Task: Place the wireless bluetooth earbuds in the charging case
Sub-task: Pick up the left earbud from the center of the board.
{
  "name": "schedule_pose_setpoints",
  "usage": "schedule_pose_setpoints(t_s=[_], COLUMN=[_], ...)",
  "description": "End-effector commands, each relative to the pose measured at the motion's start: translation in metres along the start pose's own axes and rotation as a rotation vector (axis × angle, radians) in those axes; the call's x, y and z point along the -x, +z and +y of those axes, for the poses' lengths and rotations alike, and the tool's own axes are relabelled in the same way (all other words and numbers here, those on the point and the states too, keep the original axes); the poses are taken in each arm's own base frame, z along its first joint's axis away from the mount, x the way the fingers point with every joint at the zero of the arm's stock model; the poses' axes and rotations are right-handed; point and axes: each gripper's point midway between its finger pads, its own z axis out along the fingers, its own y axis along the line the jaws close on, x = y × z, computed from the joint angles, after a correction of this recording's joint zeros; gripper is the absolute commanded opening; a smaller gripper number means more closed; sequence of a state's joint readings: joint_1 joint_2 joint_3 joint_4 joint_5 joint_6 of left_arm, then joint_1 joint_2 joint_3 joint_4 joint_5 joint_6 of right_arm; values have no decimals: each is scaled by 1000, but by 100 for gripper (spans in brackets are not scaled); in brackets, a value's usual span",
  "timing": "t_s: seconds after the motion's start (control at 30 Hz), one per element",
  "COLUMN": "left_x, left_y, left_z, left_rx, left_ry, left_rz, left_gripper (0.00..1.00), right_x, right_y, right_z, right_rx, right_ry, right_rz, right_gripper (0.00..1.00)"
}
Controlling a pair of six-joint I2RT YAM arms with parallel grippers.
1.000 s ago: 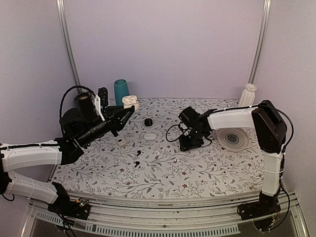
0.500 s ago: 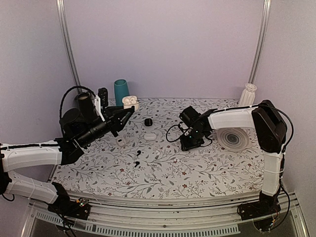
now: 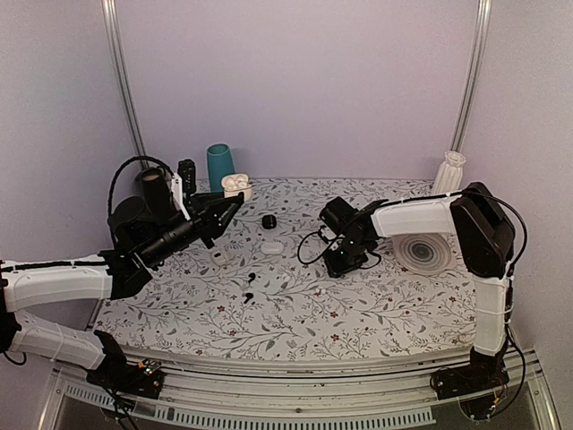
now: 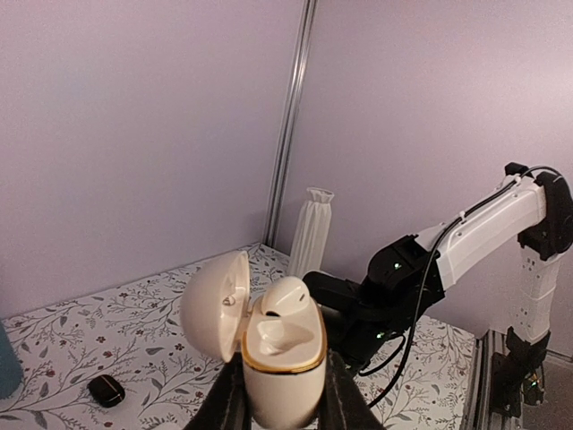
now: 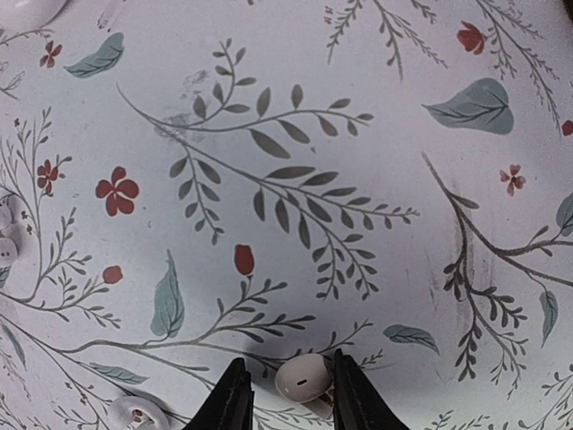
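Observation:
The white charging case [image 4: 282,358] stands upright between the fingers of my left gripper [image 4: 282,394], which is shut on it. Its lid [image 4: 215,305] hangs open to the left. One white earbud [image 4: 288,300] sits in the far hollow and the near hollow is empty. In the top view the case [image 3: 235,184] is held up at the back left. My right gripper [image 3: 343,262] is down at the tablecloth mid-table. It is closing on a second white earbud [image 5: 302,377], which rests against the right finger [image 5: 345,394].
Another white earbud [image 5: 136,414] lies just left of the right gripper's fingers. A black case [image 3: 269,220], a white case [image 3: 272,246] and small black earbuds [image 3: 250,276] lie mid-table. A teal cylinder [image 3: 220,164], a white ribbed vase [image 3: 450,170] and a round white disc [image 3: 421,251] stand around.
The right gripper's jaws have closed in on the white earbud and the arm has edged slightly left. The left arm and the case have not moved.

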State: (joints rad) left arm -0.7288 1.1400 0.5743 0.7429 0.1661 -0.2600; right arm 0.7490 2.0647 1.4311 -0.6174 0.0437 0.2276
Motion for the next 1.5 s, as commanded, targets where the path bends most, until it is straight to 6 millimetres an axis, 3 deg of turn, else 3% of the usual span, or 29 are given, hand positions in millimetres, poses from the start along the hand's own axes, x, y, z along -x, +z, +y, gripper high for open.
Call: schedule_pose_setpoints(t_s=[0.0,0.47,0.93,1.47], left_x=[5,6,4,1], left_y=[-3,-2,-1,4], left_z=[2,2,1,0], left_rx=[9,5,-2,-13], left_ry=[-2,-4,-3,-10], left_rz=[-27,-30,-25,-22], left_gripper=[0,0,0,0], right_x=[3,-3,2,-9], right_y=[3,6,12,15], right_z=[5,0,10,5], right_rx=[-9,-32,37,22], right_ry=[-34,-2,84,105], right_rz=[5,38,40,56], right_gripper=[31,25,24,20])
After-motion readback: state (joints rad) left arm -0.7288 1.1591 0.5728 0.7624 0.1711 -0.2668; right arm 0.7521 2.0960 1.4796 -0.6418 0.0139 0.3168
